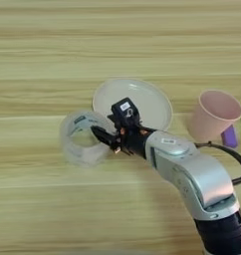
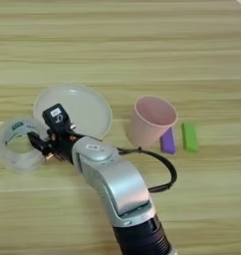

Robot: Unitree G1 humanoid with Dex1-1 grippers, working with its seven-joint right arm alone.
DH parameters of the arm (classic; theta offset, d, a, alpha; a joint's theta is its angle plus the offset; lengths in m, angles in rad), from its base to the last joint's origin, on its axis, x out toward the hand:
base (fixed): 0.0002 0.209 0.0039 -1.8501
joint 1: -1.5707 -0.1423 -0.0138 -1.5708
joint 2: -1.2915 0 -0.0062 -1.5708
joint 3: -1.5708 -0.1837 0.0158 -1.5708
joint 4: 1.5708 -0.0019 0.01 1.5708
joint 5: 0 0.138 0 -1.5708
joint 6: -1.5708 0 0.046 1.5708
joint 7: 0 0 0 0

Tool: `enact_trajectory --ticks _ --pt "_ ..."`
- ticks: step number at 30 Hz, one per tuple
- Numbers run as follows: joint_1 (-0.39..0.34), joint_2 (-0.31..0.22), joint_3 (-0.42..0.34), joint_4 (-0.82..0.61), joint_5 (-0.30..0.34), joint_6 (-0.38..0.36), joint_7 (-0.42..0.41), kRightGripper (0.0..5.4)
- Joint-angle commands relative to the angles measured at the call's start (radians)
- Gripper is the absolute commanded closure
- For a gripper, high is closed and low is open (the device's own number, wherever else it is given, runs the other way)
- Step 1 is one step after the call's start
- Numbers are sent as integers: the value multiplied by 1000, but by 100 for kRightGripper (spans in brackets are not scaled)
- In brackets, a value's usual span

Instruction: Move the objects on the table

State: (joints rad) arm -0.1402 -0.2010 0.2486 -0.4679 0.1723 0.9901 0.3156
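Note:
The clear tape roll point(image 1: 81, 137) with green print lies on the table point(image 1: 120, 40), just left of the pale round plate point(image 1: 148, 99). My right gripper point(image 1: 104, 139) reaches in from the lower right and sits at the roll's right wall. One black finger point(image 1: 99, 134) is inside the ring and the other is outside it, and the gripper is closing on the wall. The silver forearm point(image 2: 112, 184) crosses the plate's near rim. The small bright-green block point(image 2: 190, 137) lies far to the right.
A pink cup point(image 2: 151, 119) stands upright right of the plate point(image 2: 87, 107). Between the cup and the green block lies a small purple block point(image 2: 168, 141). A black cable point(image 2: 162, 169) loops off the forearm.

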Motion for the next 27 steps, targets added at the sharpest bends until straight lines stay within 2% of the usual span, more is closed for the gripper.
enact_trajectory --ticks 1,8,11,22,27 --pt "-54 -6 -24 -21 0 -35 -6 292" --pt "-56 -5 -29 -17 -1 -37 -7 363" --pt "-56 -5 -32 -19 -1 -37 -8 418" --pt "-57 7 -55 -33 10 -43 -9 423" --pt "-129 34 -114 -88 43 -19 -21 428"
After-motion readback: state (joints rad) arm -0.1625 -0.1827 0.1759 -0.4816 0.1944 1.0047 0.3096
